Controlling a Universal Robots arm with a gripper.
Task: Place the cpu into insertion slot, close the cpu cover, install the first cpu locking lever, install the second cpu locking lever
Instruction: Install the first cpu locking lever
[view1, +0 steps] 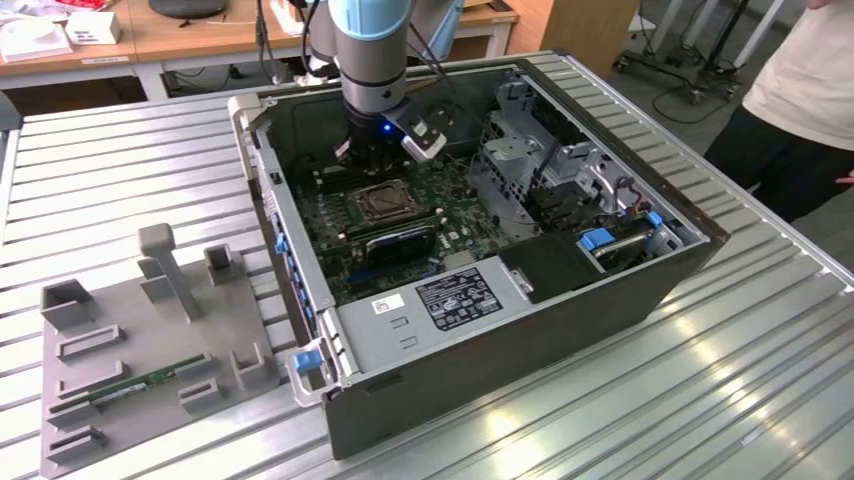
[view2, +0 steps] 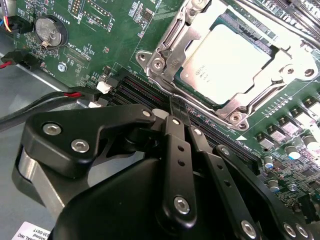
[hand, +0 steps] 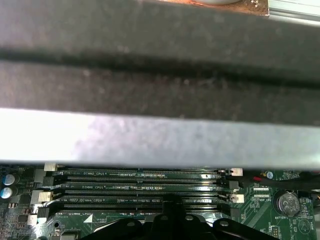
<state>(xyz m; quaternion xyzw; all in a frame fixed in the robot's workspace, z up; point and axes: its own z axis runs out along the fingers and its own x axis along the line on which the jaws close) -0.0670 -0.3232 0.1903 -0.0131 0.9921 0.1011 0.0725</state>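
The cpu (view2: 231, 59), with a silvery top, lies flat in the insertion slot (view2: 280, 75) on the green board. The cpu cover (view2: 172, 42), a silver frame, lies down around the chip. A thin metal lever (view2: 200, 102) runs along the socket edge nearest my fingers. My gripper (view2: 175, 107) is shut, with its black fingers pressed together over the black memory slots (view2: 135, 92) just beside the socket corner. In the exterior view the gripper (view1: 363, 158) hangs inside the case, just behind the socket (view1: 380, 203). In the first wrist view the gripper (hand: 172, 201) sits above the memory slots (hand: 140, 187).
The open computer case (view1: 400, 310) has tall walls and a drive cage (view1: 534, 150) beside the board. Red and black cables (view2: 75, 94) and a coin battery (view2: 50, 31) lie close to my fingers. A grey fixture plate (view1: 147, 330) with a memory stick (view1: 147, 382) sits outside. A person (view1: 801, 90) stands nearby.
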